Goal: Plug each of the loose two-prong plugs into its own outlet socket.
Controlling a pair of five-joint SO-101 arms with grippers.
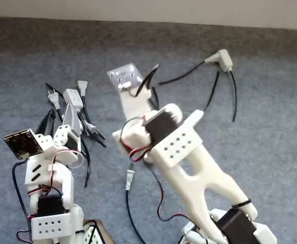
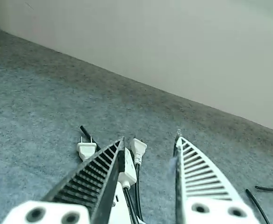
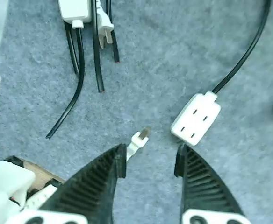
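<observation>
Grey carpet all over, with a pale wall at the back. My right pincer (image 3: 150, 151) is part open and holds nothing. It hangs low over a loose white plug (image 3: 139, 139), which lies just off 1 fingertip. The prongs point roughly toward a white outlet socket (image 3: 196, 117) lying near, not touching, with a black cord (image 3: 248, 51) trailing off it.

My left pincer (image 2: 150, 142) is also part open and empty, over a cluster of black leads with a side plug (image 2: 86, 150) and a middle plug (image 2: 138, 148).

The step in hand looks like the right-side grab. To do it well, I should centre over the plug body, drop straight and close on the body, not the prongs or the lead. Prongs should stay free and level with the 2 slots. The socket is loose and will likely slide when pushed, so it should be braced first.
</observation>
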